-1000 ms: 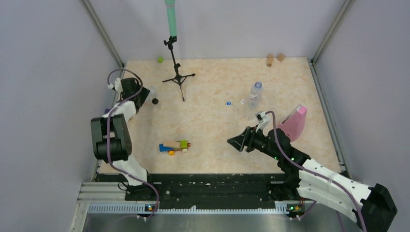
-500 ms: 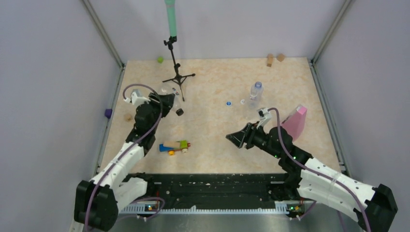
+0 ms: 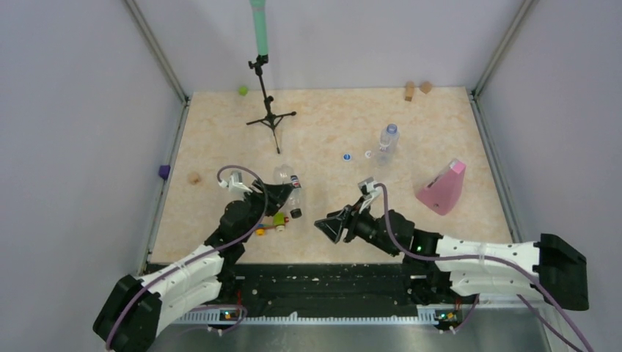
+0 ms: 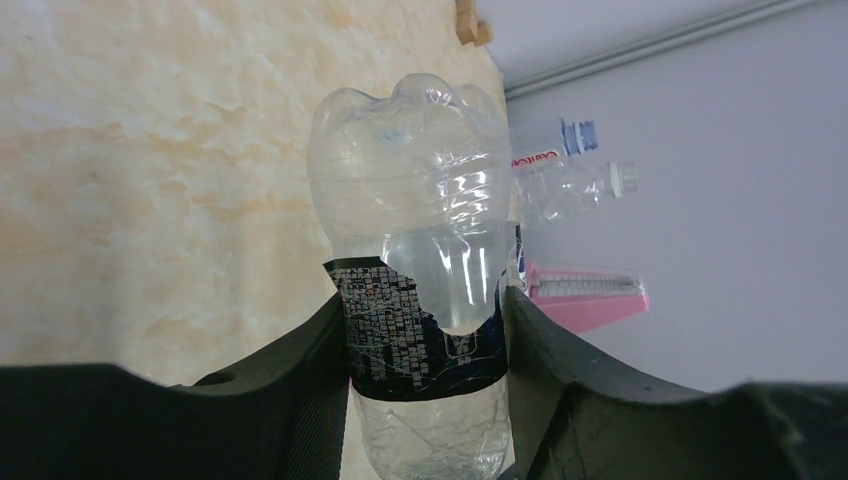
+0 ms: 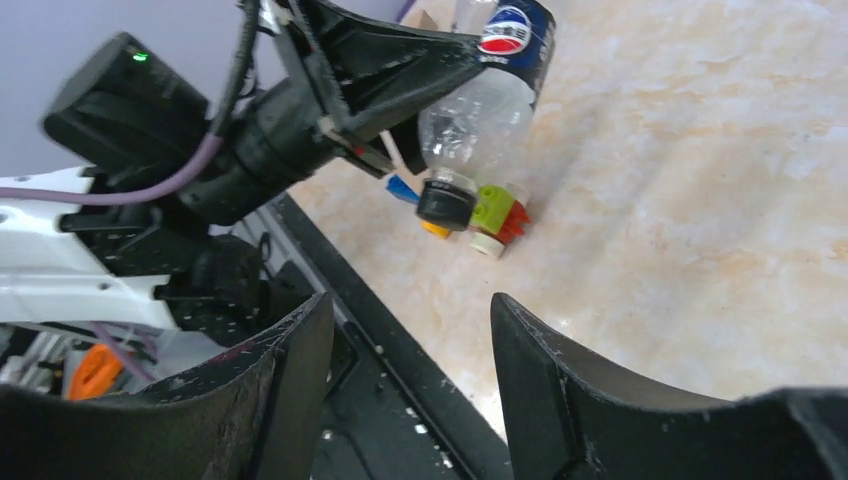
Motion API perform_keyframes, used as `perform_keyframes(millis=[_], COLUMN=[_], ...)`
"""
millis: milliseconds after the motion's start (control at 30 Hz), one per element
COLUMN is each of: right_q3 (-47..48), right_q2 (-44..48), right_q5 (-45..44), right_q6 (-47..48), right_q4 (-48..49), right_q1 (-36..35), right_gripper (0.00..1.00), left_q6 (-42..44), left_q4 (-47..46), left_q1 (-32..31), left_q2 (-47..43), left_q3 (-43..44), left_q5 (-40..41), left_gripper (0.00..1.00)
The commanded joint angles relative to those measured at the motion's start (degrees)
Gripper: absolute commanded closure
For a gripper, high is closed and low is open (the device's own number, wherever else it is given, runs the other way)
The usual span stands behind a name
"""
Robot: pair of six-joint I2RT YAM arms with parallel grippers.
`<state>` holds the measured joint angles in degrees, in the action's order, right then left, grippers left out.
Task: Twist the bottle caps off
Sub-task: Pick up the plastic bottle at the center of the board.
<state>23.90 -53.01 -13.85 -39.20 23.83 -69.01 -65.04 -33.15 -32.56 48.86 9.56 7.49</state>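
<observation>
While left hand (image 3: 284, 193) clamps bottle (image 4: 420, 200), toy blocks (image 5: 496, 212) just beneath cap (image 5: 446, 203)

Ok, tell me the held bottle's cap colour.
The cap is black; clearest in the right wrist view.

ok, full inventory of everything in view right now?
Held bottle: 1, clear, dark label, front centre.
Black cap: 1, black, on held bottle.
Other bottles: 2, clear, right of centre; second shows only from left wrist.
Loose caps: 2, blue and white, beside those bottles.
Pink wedge: 1, pink, right side.
Block toy: 1, multicoloured, under held bottle.
Tripod stand: 1, black, green top, at the back, left of centre.
Small blocks: 5, green far left, two tan far right, tan and purple left edge.
Table: 1, beige.
Left gripper: black, shut on held bottle.
Right gripper: black, open, empty, facing black cap.
</observation>
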Motion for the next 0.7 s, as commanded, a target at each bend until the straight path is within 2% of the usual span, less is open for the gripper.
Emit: perform_keyframes(millis=[0, 300, 500, 667], right_q3=[1.4, -0.6, 2.2, 1.6], right_q2=[-6.2, -13.7, -17.7, -20.9], right_q5=[-6.9, -6.8, -5.1, -5.4], right_q6=[3.8, -0.9, -2.4, -4.3], right_q4=[9.8, 22.8, 23.5, 28.5], right_q1=[-1.8, -1.8, -1.8, -1.9], right_gripper=[0.42, 0.4, 0.4, 0.42], left_q6=[-1.0, -0.7, -1.6, -0.5], left_q4=[-10.7, -15.4, -18.4, -17.9], left_q1=[-1.7, -2.4, -2.4, -2.3], left_q2=[-1.6, -2.6, -2.0, -2.3], left_q3=[-0.8, -3.7, -4.5, -4.3], left_q5=[-2.7, -4.4, -4.9, -5.2], left_gripper=[0.65, 0.65, 0.65, 0.65])
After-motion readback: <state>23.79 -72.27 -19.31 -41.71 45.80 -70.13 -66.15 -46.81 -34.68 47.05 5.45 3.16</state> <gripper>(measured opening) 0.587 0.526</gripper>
